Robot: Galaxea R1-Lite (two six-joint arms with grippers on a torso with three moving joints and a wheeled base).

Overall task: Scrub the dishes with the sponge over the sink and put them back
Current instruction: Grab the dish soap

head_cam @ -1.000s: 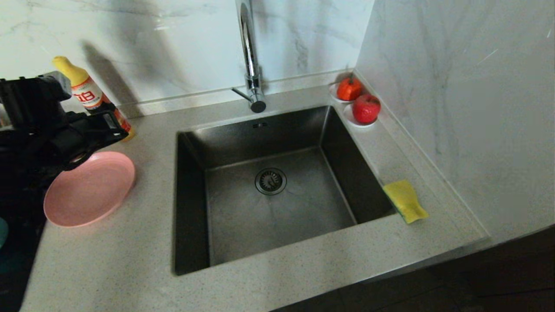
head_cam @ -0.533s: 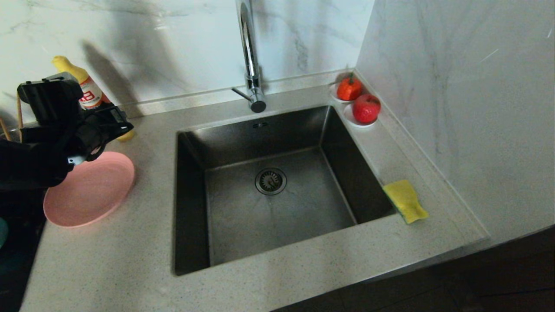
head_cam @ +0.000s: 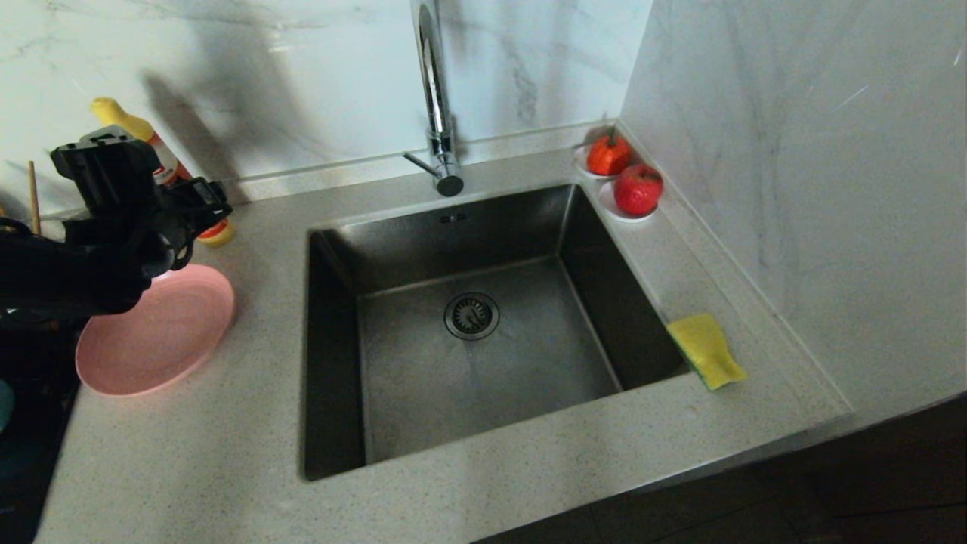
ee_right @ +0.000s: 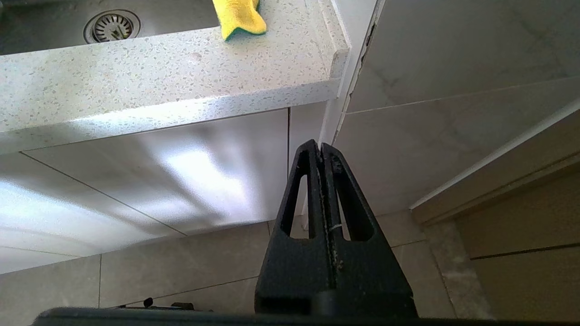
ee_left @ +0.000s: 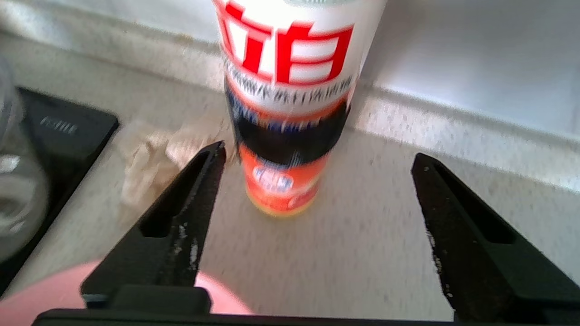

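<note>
Left arm (head_cam: 68, 264): matte black throughout, bulky housing with a boxy block at the wrist. Left gripper (ee_left: 317, 194): two black tapered fingers (ee_left: 181, 226), each with a long slot and whitish scuffing along the inner edges. Right gripper (ee_right: 322, 149): same black slotted wedge-shaped fingers, pale specks along the seam.

A home kitchen: a deep dark stainless-steel sink (head_cam: 468, 325) at frame centre, set in a speckled stone counter (head_cam: 227, 453), a tall chrome tap (head_cam: 434, 98) above it against marble-look wall tiles (head_cam: 793, 151), a yellow-capped detergent bottle (ee_left: 285, 104) at upper left.
</note>
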